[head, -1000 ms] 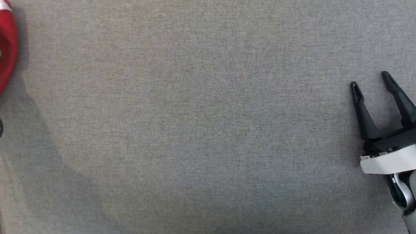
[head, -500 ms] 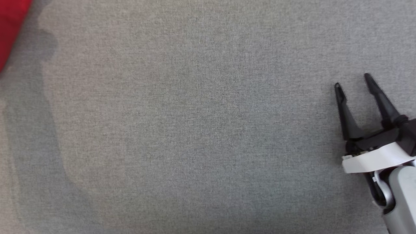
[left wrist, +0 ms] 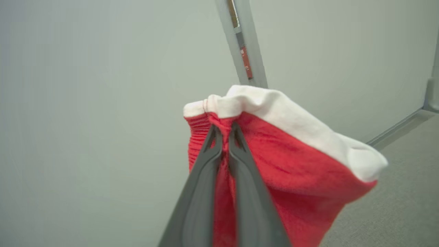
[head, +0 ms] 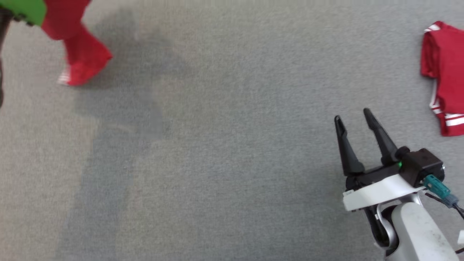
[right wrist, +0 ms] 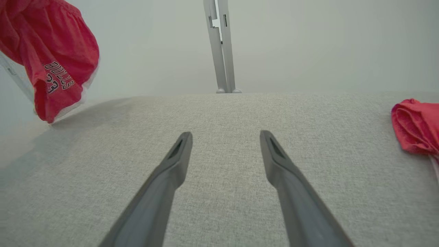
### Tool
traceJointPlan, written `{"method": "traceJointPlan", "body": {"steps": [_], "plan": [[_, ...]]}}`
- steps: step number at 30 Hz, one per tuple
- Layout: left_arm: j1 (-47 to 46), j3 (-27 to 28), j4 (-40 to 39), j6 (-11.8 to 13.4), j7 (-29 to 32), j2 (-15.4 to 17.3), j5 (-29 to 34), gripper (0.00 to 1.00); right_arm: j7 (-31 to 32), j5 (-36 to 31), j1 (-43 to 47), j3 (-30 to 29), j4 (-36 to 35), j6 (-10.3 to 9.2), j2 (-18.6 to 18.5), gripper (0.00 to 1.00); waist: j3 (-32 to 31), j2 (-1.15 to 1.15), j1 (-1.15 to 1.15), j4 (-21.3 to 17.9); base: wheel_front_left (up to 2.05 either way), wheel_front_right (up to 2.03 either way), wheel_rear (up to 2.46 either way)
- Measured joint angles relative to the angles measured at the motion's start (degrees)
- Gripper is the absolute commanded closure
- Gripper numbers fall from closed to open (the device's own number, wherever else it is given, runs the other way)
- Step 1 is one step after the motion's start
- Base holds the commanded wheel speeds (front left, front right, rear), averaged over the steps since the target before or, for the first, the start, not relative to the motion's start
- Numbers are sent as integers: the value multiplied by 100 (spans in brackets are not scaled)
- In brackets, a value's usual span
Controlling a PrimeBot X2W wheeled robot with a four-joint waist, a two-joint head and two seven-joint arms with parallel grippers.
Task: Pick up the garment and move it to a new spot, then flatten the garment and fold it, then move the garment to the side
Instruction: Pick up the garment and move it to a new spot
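Observation:
A red garment (head: 81,54) with white trim hangs at the top left of the head view, its lower end just above the grey cloth table (head: 217,145). In the left wrist view my left gripper (left wrist: 223,128) is shut on a bunched fold of this garment (left wrist: 291,164), just under its white band. The right wrist view shows the same garment (right wrist: 51,51) lifted at the upper left, with "BULLS 23" printed on it. My right gripper (head: 352,114) stands open and empty over the table at the lower right, its fingers (right wrist: 175,161) spread wide apart.
A second red garment (head: 444,69) with white stripes lies folded at the head view's right edge, also seen as red cloth (right wrist: 415,125) to the right of my right gripper. A green part (head: 21,9) sits over the held garment's top. A grey post (right wrist: 221,44) stands behind the table.
The head camera has shifted, bringing the second red garment into view. My left gripper has shut on the garment, which now hangs lifted at the top left. The right gripper stays open.

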Motion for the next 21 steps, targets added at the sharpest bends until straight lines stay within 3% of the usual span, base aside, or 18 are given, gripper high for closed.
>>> {"method": "traceJointPlan", "body": {"steps": [7,11,14,21], "plan": [[-307,-526,-112,0,18,-559,1,100,0,-11,125,34,134,0,291,0,-533,0,0,-515,0,0,0],[-104,-1125,-101,0,-225,-768,80,100,0,-20,184,-27,154,0,367,0,-764,0,0,-827,0,0,0],[494,-1423,13,23,-668,-877,208,100,0,-40,307,-146,175,0,397,0,-957,0,0,-981,0,0,0],[2457,-2058,598,397,-1866,-1395,350,100,0,-80,421,-330,152,0,307,0,-1237,0,0,-1231,0,0,0]]}}
